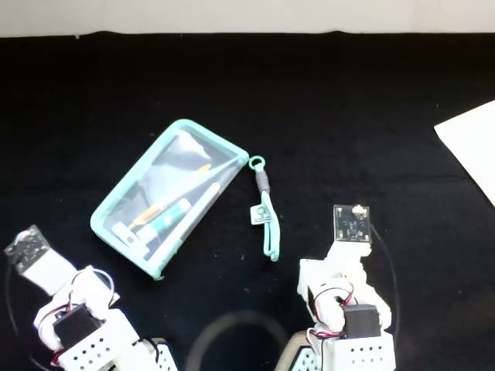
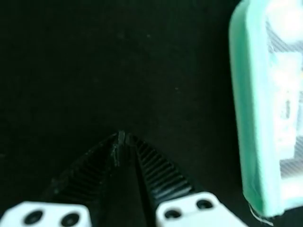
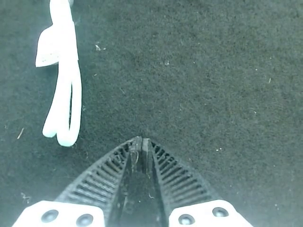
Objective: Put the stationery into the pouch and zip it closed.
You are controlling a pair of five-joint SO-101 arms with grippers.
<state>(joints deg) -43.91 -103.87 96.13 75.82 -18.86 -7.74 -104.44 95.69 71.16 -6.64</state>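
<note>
A clear pouch (image 1: pixel 166 197) with mint-green trim lies tilted on the black table, with pens and other stationery (image 1: pixel 166 215) inside it. Its mint strap (image 1: pixel 267 212) with a small tag trails from the pouch's right corner toward the front. My left gripper (image 2: pixel 122 138) is shut and empty over bare cloth, with the pouch's mint edge (image 2: pixel 246 118) beside it. My right gripper (image 3: pixel 139 141) is shut and empty too, close to the loop end of the strap (image 3: pixel 64 90). Both arms sit at the table's front edge, the left arm (image 1: pixel 69 309) and the right arm (image 1: pixel 344 301).
A white sheet (image 1: pixel 473 147) lies at the table's right edge. The black cloth (image 1: pixel 325 100) stretches bare behind and to the right of the pouch. A pale wall strip runs along the far edge.
</note>
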